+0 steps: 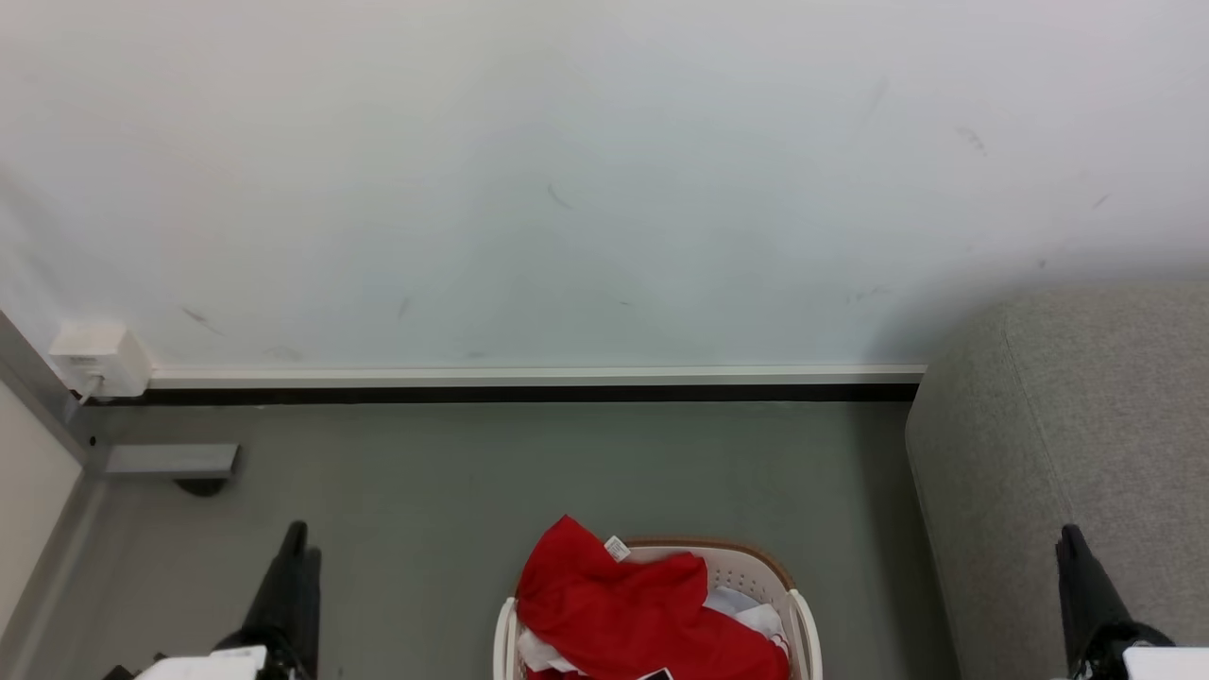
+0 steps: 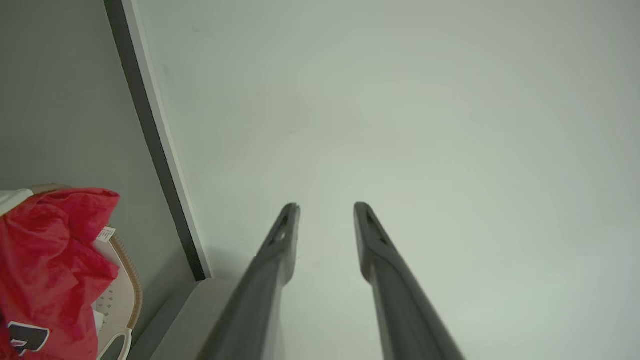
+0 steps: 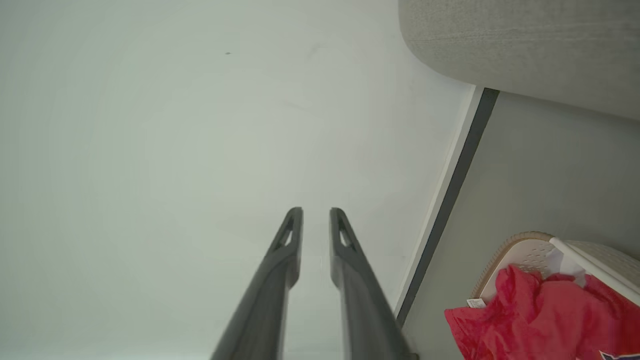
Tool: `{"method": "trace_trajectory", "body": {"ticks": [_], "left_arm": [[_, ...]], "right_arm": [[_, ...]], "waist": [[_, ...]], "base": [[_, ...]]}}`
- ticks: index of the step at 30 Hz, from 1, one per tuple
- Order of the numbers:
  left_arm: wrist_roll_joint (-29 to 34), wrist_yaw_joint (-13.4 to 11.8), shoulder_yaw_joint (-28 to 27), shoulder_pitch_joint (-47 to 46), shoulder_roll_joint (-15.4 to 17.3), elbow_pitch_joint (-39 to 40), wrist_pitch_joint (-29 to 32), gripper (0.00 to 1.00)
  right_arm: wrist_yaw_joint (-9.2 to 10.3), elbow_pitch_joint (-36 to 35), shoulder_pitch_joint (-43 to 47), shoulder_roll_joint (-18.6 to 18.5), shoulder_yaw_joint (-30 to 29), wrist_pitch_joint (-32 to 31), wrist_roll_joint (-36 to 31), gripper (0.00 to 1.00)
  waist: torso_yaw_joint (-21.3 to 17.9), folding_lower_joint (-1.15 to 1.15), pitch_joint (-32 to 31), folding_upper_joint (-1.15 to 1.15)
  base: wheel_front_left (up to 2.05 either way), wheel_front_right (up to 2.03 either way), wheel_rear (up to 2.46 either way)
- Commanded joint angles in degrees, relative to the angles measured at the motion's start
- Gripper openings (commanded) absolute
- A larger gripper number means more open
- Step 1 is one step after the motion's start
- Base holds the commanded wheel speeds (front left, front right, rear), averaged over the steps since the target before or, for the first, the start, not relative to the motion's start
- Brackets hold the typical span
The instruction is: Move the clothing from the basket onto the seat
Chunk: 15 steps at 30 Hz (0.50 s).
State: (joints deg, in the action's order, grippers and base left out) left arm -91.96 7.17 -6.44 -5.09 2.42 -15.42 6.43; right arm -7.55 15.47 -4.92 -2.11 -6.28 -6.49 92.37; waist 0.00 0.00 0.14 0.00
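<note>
Red clothing (image 1: pixel 623 604) with a small white tag is heaped in the cream basket (image 1: pixel 805 623) at the bottom centre of the head view, spilling over its far left rim. The grey seat (image 1: pixel 1086 425) stands to the right of the basket. My left gripper (image 1: pixel 297 543) hangs left of the basket, and my right gripper (image 1: pixel 1072 543) hangs in front of the seat. Both are well apart from the clothing. The left gripper (image 2: pixel 326 207) is open and empty; the clothing (image 2: pixel 45 250) and basket (image 2: pixel 127 280) sit at that view's lower left. The right gripper (image 3: pixel 316 212) is open with a narrower gap, also empty.
A pale wall with a white skirting strip (image 1: pixel 529 377) runs behind the grey floor (image 1: pixel 472 482). A white box (image 1: pixel 99 359) sits on the wall at far left, with a grey metal bracket (image 1: pixel 170 460) on the floor below it. A door frame (image 1: pixel 38 397) edges the left.
</note>
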Motion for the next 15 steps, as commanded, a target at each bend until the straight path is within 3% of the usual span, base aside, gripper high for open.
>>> {"method": "trace_trajectory", "body": {"ticks": [1,7,15], "left_arm": [[0.2,0.1,0.4,-0.5,0.2,0.5,-0.6,1.0],[1.0,0.1,1.6,-0.5,0.2,0.4,-2.4,1.0],[4.5,0.2,2.7,-0.5,0.3,0.2,-4.5,1.0]], "right_arm": [[0.0,-0.6,-0.5,-0.3,0.2,0.6,-0.4,1.0],[0.01,-0.3,-0.5,-0.4,1.2,2.4,-3.3,1.0],[0.01,-1.3,-0.4,-0.4,2.1,4.5,-12.4,1.0]], "waist": [[0.0,0.0,0.0,0.0],[0.0,0.0,0.0,0.0],[0.0,0.0,0.1,0.0]], "base": [[0.0,0.0,0.0],[0.0,0.0,0.0],[0.0,0.0,0.0]]}}
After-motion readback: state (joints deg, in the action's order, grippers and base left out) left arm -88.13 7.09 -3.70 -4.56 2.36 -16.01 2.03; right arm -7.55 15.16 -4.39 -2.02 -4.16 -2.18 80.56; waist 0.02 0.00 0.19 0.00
